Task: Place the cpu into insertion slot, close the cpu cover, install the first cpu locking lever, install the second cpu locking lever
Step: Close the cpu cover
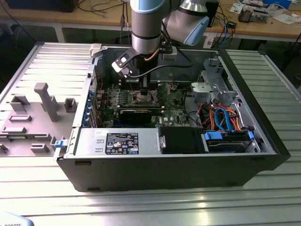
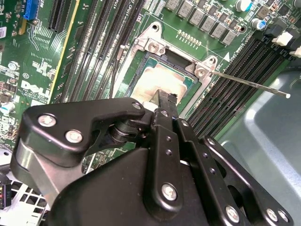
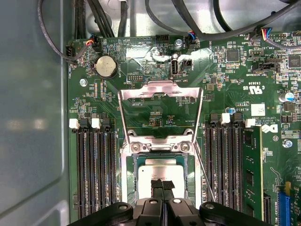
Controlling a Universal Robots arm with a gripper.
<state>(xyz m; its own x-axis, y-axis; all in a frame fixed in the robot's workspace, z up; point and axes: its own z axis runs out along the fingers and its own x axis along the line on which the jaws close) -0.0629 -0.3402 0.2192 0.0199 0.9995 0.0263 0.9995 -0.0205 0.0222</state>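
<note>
The cpu (image 3: 160,170) lies flat in the insertion slot (image 3: 129,175), its silvery top showing; it also shows in the second wrist view (image 2: 162,80). The cpu cover (image 3: 160,87) stands swung open beyond the slot, with green board visible through its window. My gripper (image 3: 162,183) is directly over the cpu's near edge, its two black fingers pressed together with nothing seen between them; whether the tips touch the chip I cannot tell. A thin locking lever (image 2: 249,84) sticks out free from the slot's corner. In the exterior view the gripper (image 1: 141,89) reaches down into the case over the slot (image 1: 141,98).
Long black memory slots (image 3: 94,169) flank the socket on both sides (image 3: 225,165). Black cables (image 3: 155,19) cross near the case wall. The open computer case (image 1: 263,117) holds a drive bay with orange and blue cables (image 1: 221,117) and a power supply (image 1: 117,141).
</note>
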